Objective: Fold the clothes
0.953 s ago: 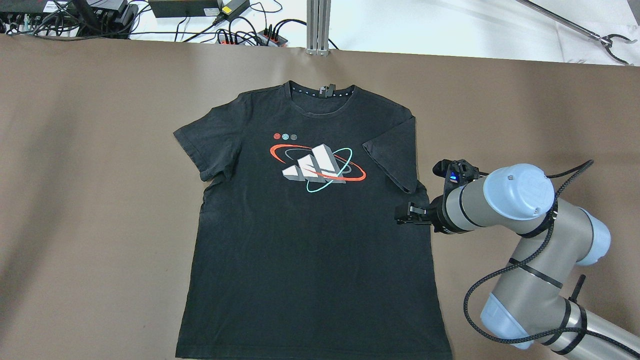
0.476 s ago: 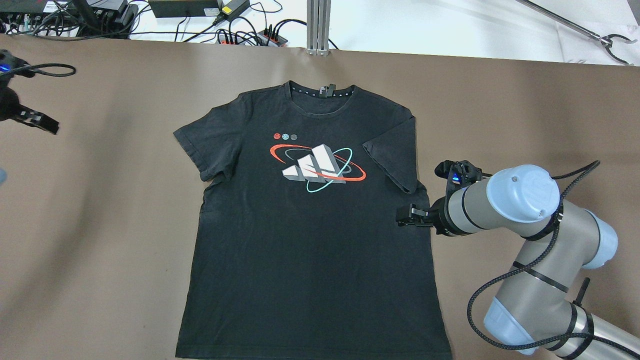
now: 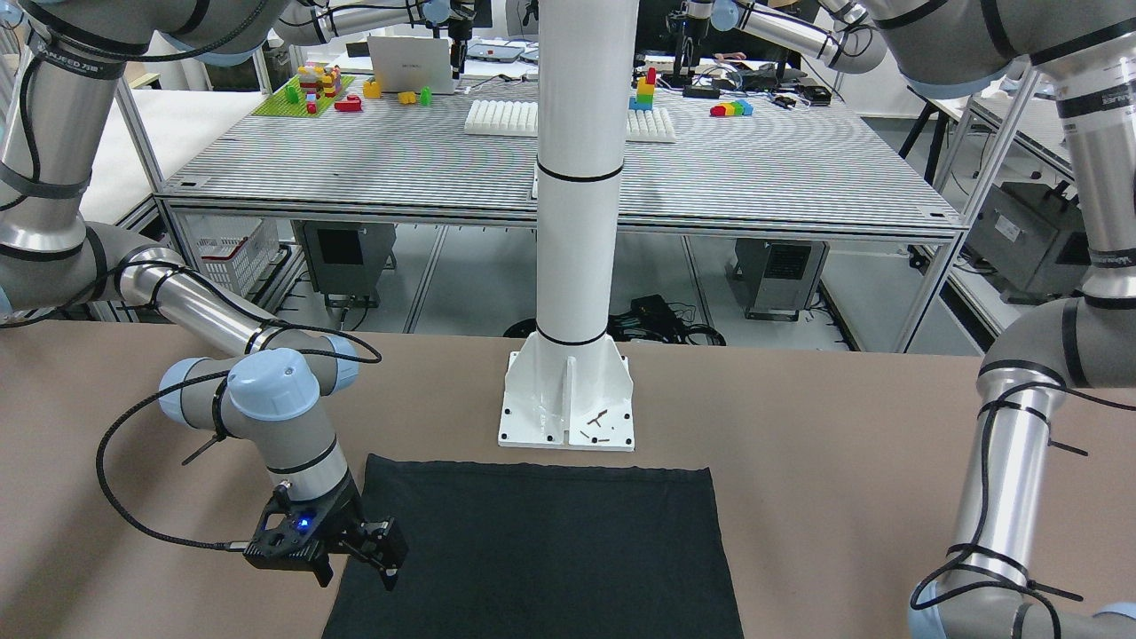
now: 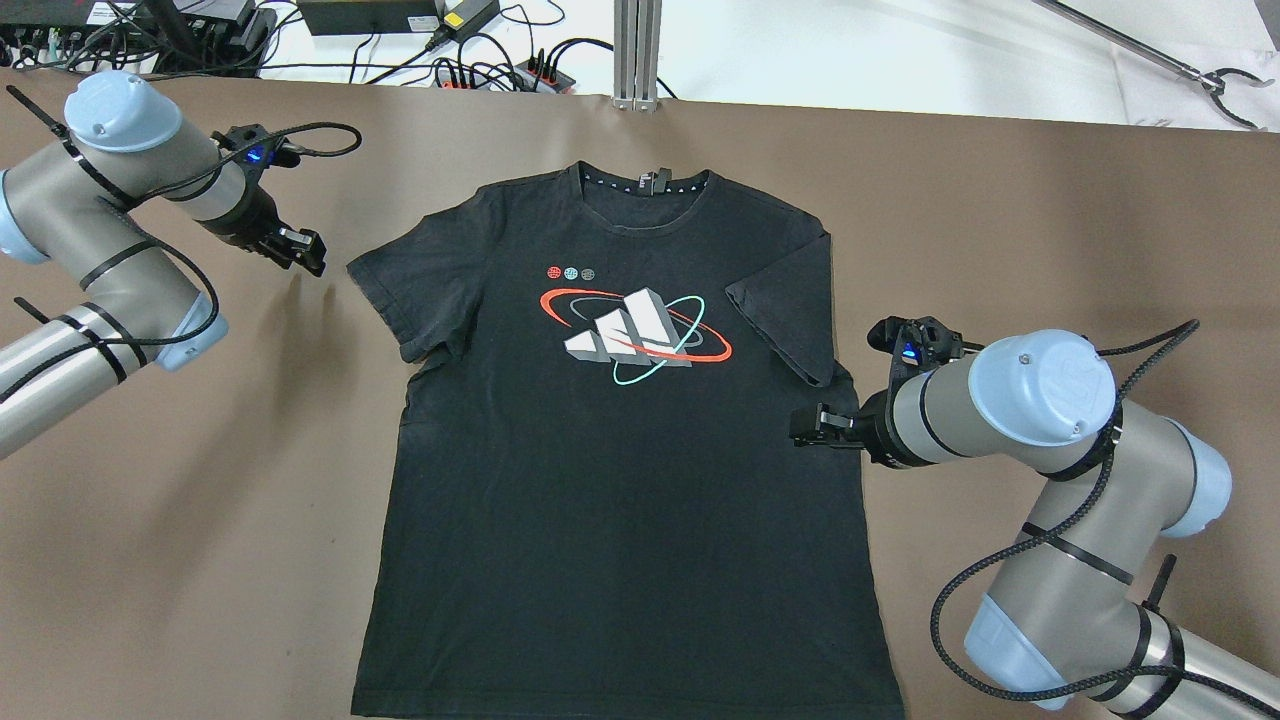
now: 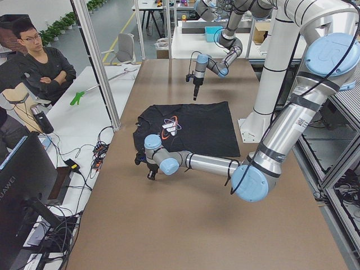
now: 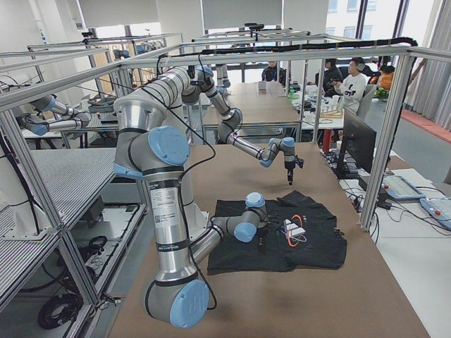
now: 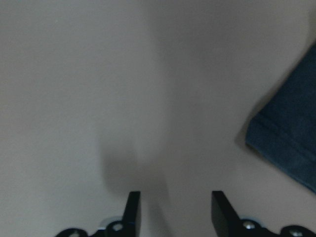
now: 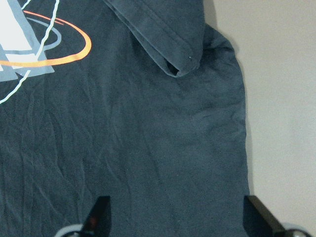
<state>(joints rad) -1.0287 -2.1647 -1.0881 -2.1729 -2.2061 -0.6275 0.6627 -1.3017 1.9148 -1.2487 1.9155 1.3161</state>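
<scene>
The clothes are one black T-shirt [image 4: 620, 480] with a white, orange and teal print, lying flat and front up on the brown table. Its sleeve [image 4: 785, 320] on the overhead view's right is folded in over the body. My right gripper [image 4: 805, 430] hangs open over the shirt's side edge just below that sleeve; in the right wrist view its fingers [image 8: 102, 215] straddle the fabric [image 8: 148, 138]. My left gripper [image 4: 300, 250] is open over bare table, just short of the other sleeve's corner [image 7: 289, 143].
The white pillar's base plate [image 3: 568, 399] stands at the shirt's hem side. An aluminium post [image 4: 636, 55], cables and power strips [image 4: 500, 70] line the far edge. A person [image 5: 39, 62] sits off the table's end.
My left arm has come in from the overhead view's left edge and swung right, up to the shirt's sleeve. The right arm has barely moved.
</scene>
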